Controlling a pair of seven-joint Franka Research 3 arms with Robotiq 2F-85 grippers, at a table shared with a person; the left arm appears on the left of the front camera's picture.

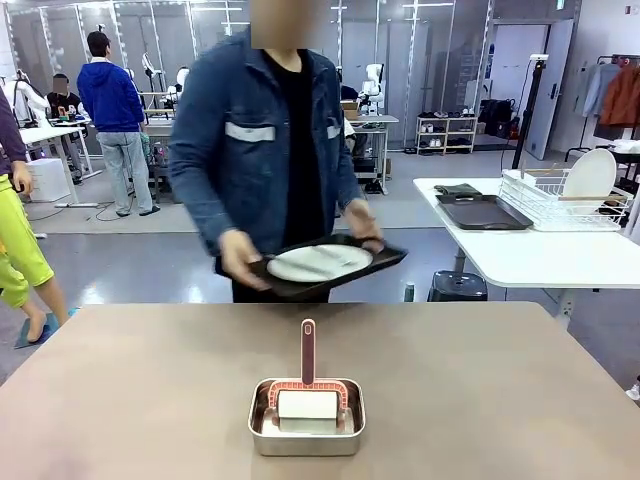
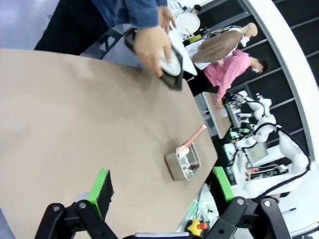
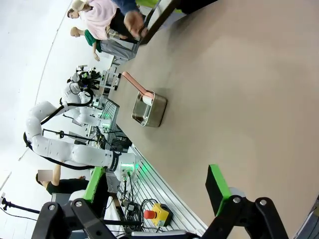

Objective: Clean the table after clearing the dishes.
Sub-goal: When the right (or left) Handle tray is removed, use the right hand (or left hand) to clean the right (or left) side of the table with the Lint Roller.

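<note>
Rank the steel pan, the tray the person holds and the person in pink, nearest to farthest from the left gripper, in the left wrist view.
1. Steel pan, on the table just ahead of the open left gripper.
2. Dark tray, in the person's hands at the table's far edge.
3. Person in pink, beyond the table, in the background.

A polished grey floor (image 1: pixel 150 260) runs back to glass partitions (image 1: pixel 160 40) at 11 o'clock. At 3 o'clock, a white bench (image 1: pixel 540 255) carries a wire rack (image 1: pixel 545 205). Hanging clothes (image 1: pixel 622 95) show at 2 o'clock.
</note>
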